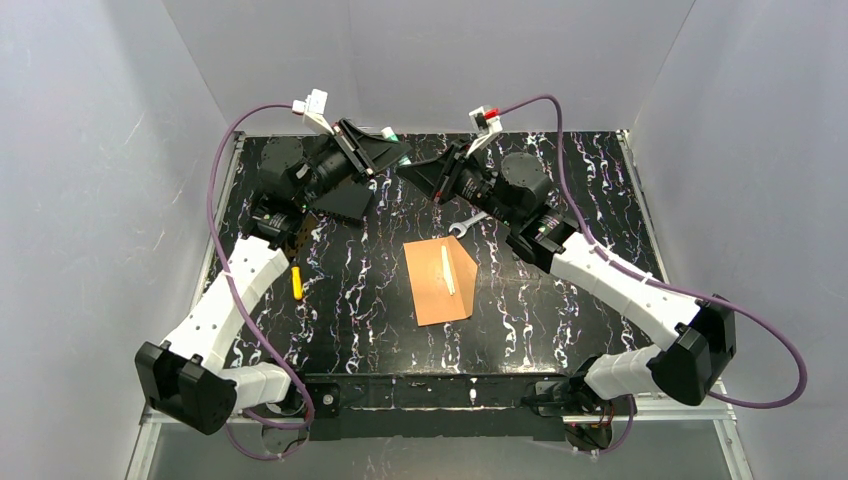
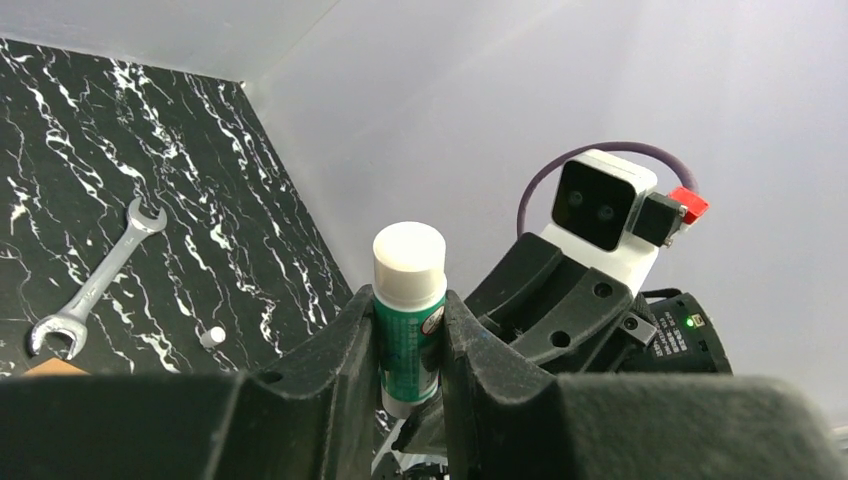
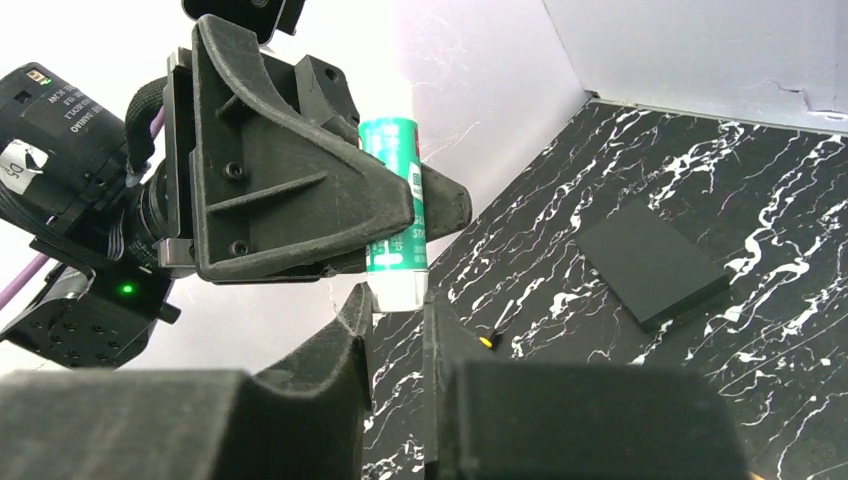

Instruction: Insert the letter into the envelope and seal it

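Note:
The orange-brown envelope (image 1: 440,285) lies flat in the middle of the table, with a narrow cream strip (image 1: 447,270) on its face. The letter is hidden. Both grippers are raised over the far edge of the table, tip to tip. My left gripper (image 2: 410,335) is shut on the green body of a glue stick (image 2: 409,320), whose white top sticks out above the fingers. In the right wrist view the same glue stick (image 3: 393,200) hangs from the left gripper. My right gripper (image 3: 398,305) has its fingertips close by the stick's white lower end.
A silver wrench (image 1: 468,225) lies beyond the envelope, and it shows again in the left wrist view (image 2: 95,285) near a small white plug (image 2: 211,336). A flat black rectangular object (image 3: 650,262) sits at the back left. A yellow-handled tool (image 1: 296,283) lies by the left arm. Grey walls enclose the table.

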{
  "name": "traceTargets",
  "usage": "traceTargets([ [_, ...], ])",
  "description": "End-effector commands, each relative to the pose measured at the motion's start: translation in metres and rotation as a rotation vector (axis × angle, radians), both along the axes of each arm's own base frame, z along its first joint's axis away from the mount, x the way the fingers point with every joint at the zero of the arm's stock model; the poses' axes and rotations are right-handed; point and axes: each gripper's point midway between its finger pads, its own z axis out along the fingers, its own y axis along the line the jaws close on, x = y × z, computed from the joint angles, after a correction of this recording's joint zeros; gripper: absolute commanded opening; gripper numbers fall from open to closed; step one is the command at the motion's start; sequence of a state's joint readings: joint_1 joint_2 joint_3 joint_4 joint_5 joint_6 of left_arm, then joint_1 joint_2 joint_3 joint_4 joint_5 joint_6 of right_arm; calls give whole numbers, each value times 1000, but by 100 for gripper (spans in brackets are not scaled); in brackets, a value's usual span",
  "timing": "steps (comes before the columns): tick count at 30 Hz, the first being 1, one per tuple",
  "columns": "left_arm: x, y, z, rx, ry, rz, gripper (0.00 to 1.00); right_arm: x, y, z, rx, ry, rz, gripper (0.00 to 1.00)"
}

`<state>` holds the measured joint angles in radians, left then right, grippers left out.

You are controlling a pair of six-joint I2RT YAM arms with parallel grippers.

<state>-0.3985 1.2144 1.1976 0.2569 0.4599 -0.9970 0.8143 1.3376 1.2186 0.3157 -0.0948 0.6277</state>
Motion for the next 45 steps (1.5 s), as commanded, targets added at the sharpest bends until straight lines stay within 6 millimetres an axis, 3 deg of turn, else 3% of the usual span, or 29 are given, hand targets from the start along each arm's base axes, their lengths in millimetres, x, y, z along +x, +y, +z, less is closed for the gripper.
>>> traceTargets([
  [1,-13,0,19,-9,-60,-39,0,-4,2,33,64,-49,28,7],
  [2,-15,-2,21,0,-76,-55,0,-7,0,36,70,-57,33,1],
  [11,-60,-24,25,105,-241,-467,0,-66,-24,79,207,-262,253,1],
  [16,-82,-22,39,107,-372,-570,0,-93,-26,88,272,-288,389,1],
  [25,-93,-23,58,38,-463,-629,0,-102,-19,86,298,-280,483,1],
  [31,-110,-20,91,-85,-575,-723,0,-120,-18,104,372,-304,620,1],
  [36,-113,-18,108,-131,-592,-732,0,-135,-22,114,452,-282,745,1],
  [41,-106,-19,112,-127,-591,-658,0,-121,-15,108,426,-226,687,1],
  [42,-101,-19,109,-119,-577,-631,0,-111,-11,103,397,-210,632,8],
  [45,-78,-20,95,-79,-538,-479,0,-80,-7,81,260,-202,423,57],
])
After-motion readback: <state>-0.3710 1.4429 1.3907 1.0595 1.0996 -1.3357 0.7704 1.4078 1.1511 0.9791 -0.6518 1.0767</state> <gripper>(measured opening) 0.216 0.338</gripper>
